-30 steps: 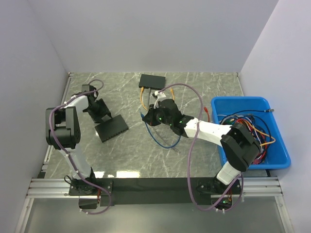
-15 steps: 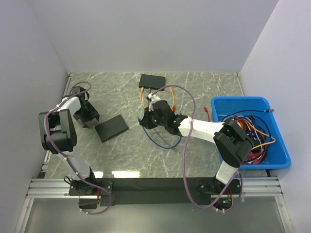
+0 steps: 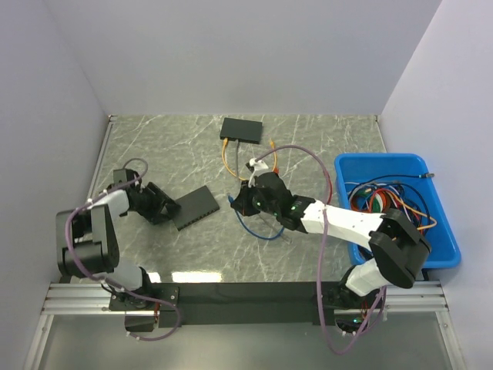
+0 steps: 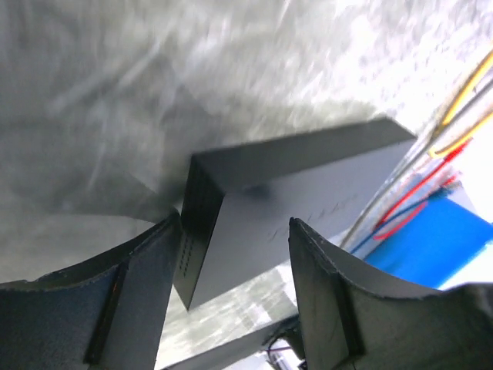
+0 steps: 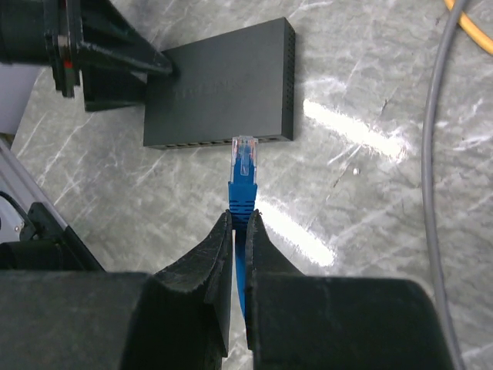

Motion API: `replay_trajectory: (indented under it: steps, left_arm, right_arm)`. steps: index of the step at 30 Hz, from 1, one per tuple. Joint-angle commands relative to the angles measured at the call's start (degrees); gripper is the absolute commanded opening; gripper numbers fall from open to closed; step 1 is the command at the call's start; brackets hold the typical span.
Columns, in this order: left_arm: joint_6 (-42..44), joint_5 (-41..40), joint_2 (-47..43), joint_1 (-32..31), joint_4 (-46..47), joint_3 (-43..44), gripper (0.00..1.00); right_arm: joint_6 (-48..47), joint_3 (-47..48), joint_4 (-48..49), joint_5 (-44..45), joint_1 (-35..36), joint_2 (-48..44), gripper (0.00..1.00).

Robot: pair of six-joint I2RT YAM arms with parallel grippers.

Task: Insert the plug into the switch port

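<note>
On veined marble (image 5: pixel 370 193): flat matte-black switch (image 5: pixel 223 89); right hand (image 5: pixel 239 231) pinching clear-tipped plug (image 5: pixel 243 158).

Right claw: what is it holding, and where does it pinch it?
The right gripper is shut on the blue cable, pinching it just behind its clear plug.

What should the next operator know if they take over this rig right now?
Left gripper: open, at the end of the switch; contact unclear.
Right gripper: shut on the blue cable just behind its plug.
Done: plug picked up and aimed at the port face, tip still well short of it, not seated.
Left to do: steady the switch, then push the plug into a port.
</note>
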Motion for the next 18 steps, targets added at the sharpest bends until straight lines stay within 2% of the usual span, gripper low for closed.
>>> replay_trajectory:
  steps: [1,6,11,13,16,18]
  left_arm:
    - [-4.5,3.3,-3.6,-0.4,4.5,-4.2,0.64]
    - [-4.0,3.8,-8.1,-1.2,3.7,-5.2,0.64]
    - [4.5,-5.5,-8.8,-1.4,-8.5,8.0,0.64]
    - [7.0,-9.5,-8.0,-1.3,-9.5,12.6,0.64]
    - [9.8,-10.9,-3.3,-1.4,-10.5,18.0,0.63]
    - [10.2,-11.7,3.9,-1.5,-12.9,20.9,0.60]
  right_arm:
    - [0.4,-0.7,-1.1,2.8,1.2,-3.3,0.00]
    - [-1.9,0.5,-7.6,6.4,2.7,-3.0,0.00]
    - [-3.1,1.9,-12.3,11.1,6.7,-1.0,0.00]
    - [-3.0,2.8,-12.8,14.1,9.7,-0.1,0.00]
    - [-2.4,4.5,-13.9,16.9,12.1,1.9,0.00]
    - [-2.1,5.7,-14.6,18.1,14.0,3.2,0.00]
